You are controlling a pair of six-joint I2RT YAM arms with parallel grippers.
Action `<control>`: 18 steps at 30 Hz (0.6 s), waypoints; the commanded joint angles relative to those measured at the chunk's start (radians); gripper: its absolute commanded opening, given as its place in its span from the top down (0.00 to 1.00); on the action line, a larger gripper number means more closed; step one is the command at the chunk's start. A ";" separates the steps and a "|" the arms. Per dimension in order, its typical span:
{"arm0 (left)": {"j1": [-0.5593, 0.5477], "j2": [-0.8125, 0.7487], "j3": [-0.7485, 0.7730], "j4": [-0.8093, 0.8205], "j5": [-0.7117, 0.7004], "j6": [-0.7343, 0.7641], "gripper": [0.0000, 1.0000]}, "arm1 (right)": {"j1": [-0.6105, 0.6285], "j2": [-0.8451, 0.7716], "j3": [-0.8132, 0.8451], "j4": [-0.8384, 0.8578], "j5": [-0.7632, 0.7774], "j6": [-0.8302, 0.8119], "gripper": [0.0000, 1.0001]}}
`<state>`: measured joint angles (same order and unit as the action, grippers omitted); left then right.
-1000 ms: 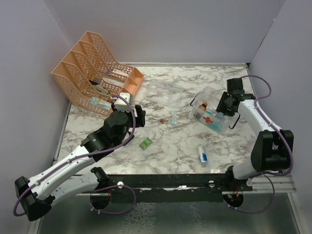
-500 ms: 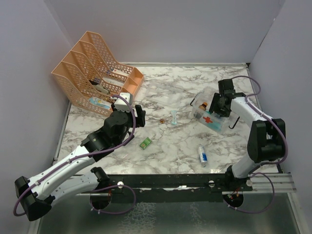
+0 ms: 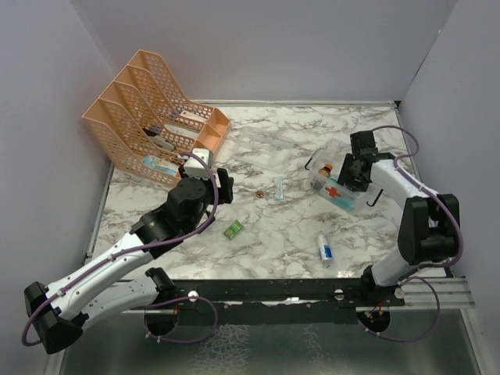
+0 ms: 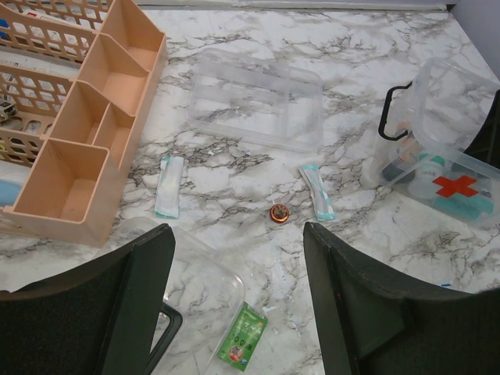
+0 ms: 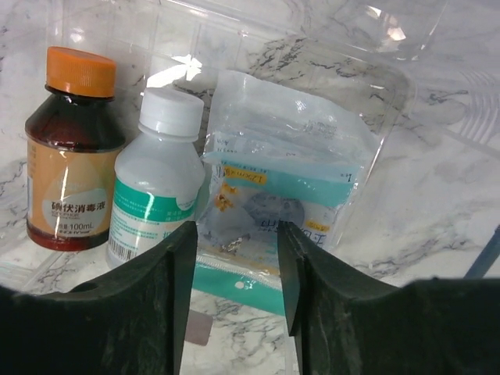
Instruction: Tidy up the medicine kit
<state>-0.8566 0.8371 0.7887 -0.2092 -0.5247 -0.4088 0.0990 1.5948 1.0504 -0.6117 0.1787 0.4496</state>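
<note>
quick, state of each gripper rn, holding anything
Left gripper: open, holding nothing.
Right gripper: open, jaws partly apart just above the clear packet in the medicine kit, nothing clamped.

Rack far left; kit right, bottles left of pouch inside; tray mid-back; packet centre-front; tube before kit.

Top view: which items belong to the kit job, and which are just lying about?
Job: medicine kit; brown bottle, white-capped bottle and clear packet inside it; likely the loose green packet, small bottle, teal strip packet.
Lying about: peach file rack; probably the copper disc.
</note>
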 commanded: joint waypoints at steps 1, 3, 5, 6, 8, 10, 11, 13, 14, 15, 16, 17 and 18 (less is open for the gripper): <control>0.007 0.003 -0.010 0.027 -0.019 0.003 0.30 | 0.003 -0.075 0.029 -0.044 0.008 0.011 0.50; 0.007 0.007 -0.005 0.025 -0.003 0.004 0.30 | 0.004 -0.108 0.043 -0.046 0.009 0.001 0.46; 0.006 0.013 0.001 0.025 0.035 0.012 0.30 | 0.004 -0.137 0.059 -0.058 0.014 -0.007 0.44; 0.007 0.019 0.007 0.023 0.051 0.017 0.30 | 0.005 -0.148 0.068 -0.068 0.013 -0.011 0.44; 0.006 0.031 0.017 0.014 0.076 0.017 0.29 | 0.009 -0.175 0.083 -0.086 0.010 -0.021 0.43; 0.006 0.035 0.022 0.009 0.092 0.017 0.29 | 0.019 -0.209 0.091 -0.103 0.000 -0.034 0.43; 0.007 0.037 0.024 0.008 0.099 0.017 0.28 | 0.027 -0.229 0.094 -0.108 -0.011 -0.042 0.43; 0.007 0.039 0.024 0.006 0.109 0.017 0.27 | 0.043 -0.269 0.096 -0.123 -0.033 -0.048 0.43; 0.005 0.038 0.024 0.006 0.109 0.017 0.27 | 0.052 -0.302 0.092 -0.127 -0.043 -0.048 0.43; 0.006 0.038 0.023 0.007 0.109 0.016 0.27 | 0.065 -0.330 0.085 -0.130 -0.049 -0.046 0.43; 0.006 0.037 0.022 0.010 0.112 0.015 0.27 | 0.075 -0.356 0.079 -0.132 -0.060 -0.041 0.43; 0.006 0.037 0.022 0.010 0.112 0.015 0.27 | 0.083 -0.381 0.069 -0.132 -0.075 -0.041 0.43; 0.006 0.039 0.021 0.013 0.115 0.015 0.27 | 0.089 -0.407 0.060 -0.132 -0.092 -0.042 0.43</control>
<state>-0.8551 0.8787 0.7887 -0.2100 -0.4458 -0.4011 0.1543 1.2934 1.1149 -0.7116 0.1577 0.4210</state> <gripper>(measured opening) 0.731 0.566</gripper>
